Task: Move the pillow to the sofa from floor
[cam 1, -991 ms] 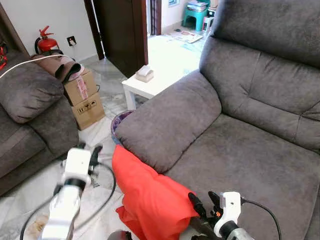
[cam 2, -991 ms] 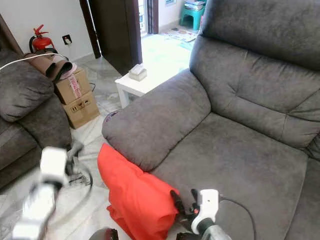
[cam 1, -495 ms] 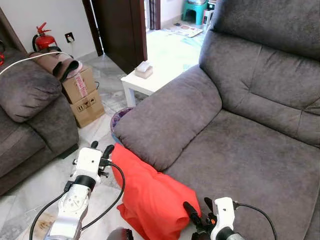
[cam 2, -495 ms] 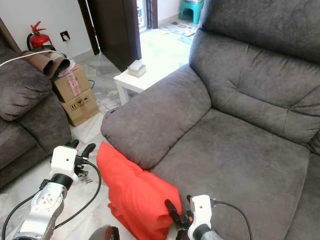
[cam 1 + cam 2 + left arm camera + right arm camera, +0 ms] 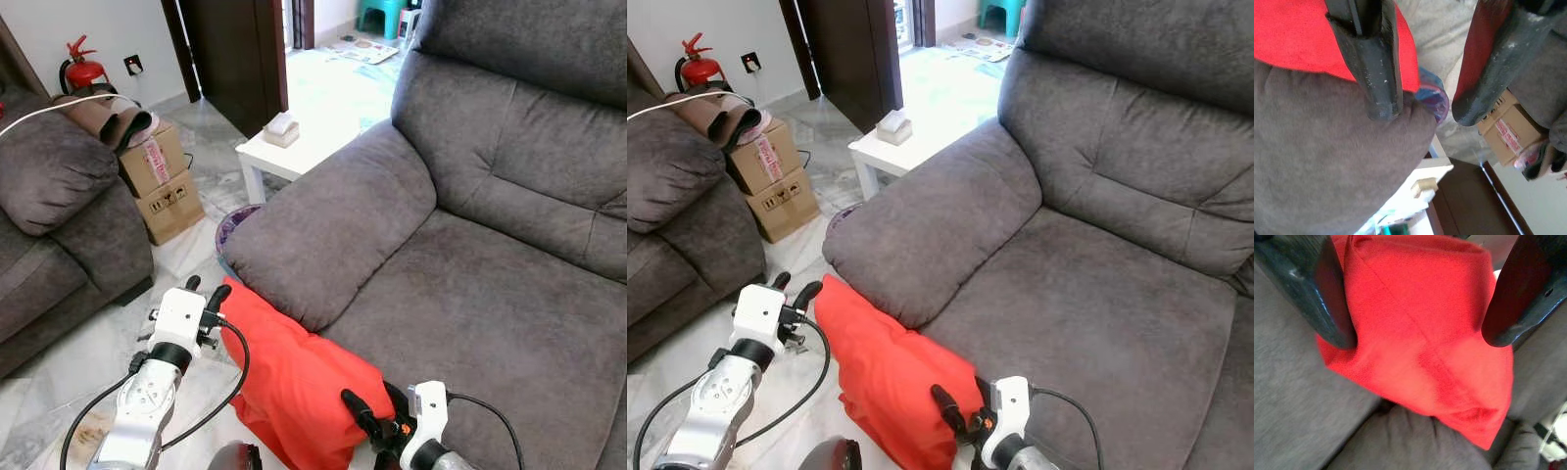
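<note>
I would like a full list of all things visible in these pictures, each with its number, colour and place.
pillow: one, red-orange, on the floor leaning against the front of the big sofa's armrest
big sofa: one, dark grey, ahead and right
second sofa: one, dark grey, on the left
side table: one, white, beyond the armrest
small box: one, pale, on the side table
cardboard boxes: two, brown, stacked beside the second sofa
fire extinguisher: one, red, by the far wall
stool: one, teal, in the far room
left hand: one, black fingers open, at the pillow's upper corner
right hand: one, black fingers open, at the pillow's lower right edge
</note>
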`<state>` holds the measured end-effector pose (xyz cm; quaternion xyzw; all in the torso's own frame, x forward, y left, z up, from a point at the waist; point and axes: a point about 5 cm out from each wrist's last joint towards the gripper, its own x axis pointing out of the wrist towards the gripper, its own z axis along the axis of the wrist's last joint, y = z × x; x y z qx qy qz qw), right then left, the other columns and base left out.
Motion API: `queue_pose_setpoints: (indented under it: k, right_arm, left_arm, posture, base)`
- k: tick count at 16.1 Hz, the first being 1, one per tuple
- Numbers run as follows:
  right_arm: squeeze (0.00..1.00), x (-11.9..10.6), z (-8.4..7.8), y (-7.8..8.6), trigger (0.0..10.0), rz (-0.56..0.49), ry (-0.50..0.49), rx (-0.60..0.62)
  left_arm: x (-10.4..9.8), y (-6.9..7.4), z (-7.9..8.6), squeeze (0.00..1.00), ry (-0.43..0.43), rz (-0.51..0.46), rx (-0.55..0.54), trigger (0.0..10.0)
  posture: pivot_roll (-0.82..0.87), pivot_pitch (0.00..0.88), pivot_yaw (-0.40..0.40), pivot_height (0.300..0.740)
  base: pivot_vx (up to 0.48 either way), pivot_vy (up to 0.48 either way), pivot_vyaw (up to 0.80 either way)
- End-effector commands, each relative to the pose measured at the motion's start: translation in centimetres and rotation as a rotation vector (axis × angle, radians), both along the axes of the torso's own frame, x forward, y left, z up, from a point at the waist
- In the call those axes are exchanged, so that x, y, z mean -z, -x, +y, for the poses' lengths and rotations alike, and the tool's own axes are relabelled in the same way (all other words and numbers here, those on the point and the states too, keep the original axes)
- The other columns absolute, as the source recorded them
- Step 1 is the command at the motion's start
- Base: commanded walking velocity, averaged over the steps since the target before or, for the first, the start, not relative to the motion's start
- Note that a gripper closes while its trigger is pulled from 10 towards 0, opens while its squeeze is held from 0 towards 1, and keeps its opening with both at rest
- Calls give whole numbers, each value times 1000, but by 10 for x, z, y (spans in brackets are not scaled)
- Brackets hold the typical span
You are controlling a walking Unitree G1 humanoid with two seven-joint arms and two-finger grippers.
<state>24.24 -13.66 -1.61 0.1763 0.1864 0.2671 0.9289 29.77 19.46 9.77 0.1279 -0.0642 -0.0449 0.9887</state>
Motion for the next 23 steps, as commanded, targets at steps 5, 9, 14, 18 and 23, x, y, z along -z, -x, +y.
queue_pose_setpoints:
  k: [5,9,14,18,23]
  right_arm:
    - [0,0,5,-1,10000,-17,84,-53]
    - [0,-10,4,-19,10000,-65,154,-10]
    - [0,-14,32,-29,10000,-22,177,-244]
    - [0,-11,39,-25,10000,25,187,-400]
    - [0,-8,35,-32,10000,7,340,-293]
  left_arm:
    - [-4,4,4,0,-1,-8,-3,10000]
    - [-6,4,6,0,-5,-13,-7,10000]
    - [-10,6,12,0,-14,-24,-24,10000]
    - [-10,11,13,0,-18,-20,-31,10000]
    - [-11,16,12,0,-36,-17,-25,10000]
  posture:
    - [64,168,43,626]
    - [80,173,40,626]
    - [124,181,23,626]
    - [136,195,17,626]
    - [154,213,16,626]
  base:
    - [0,0,0]
    - [0,0,0]
    - [0,0,0]
    - [0,0,0]
    - [0,0,0]
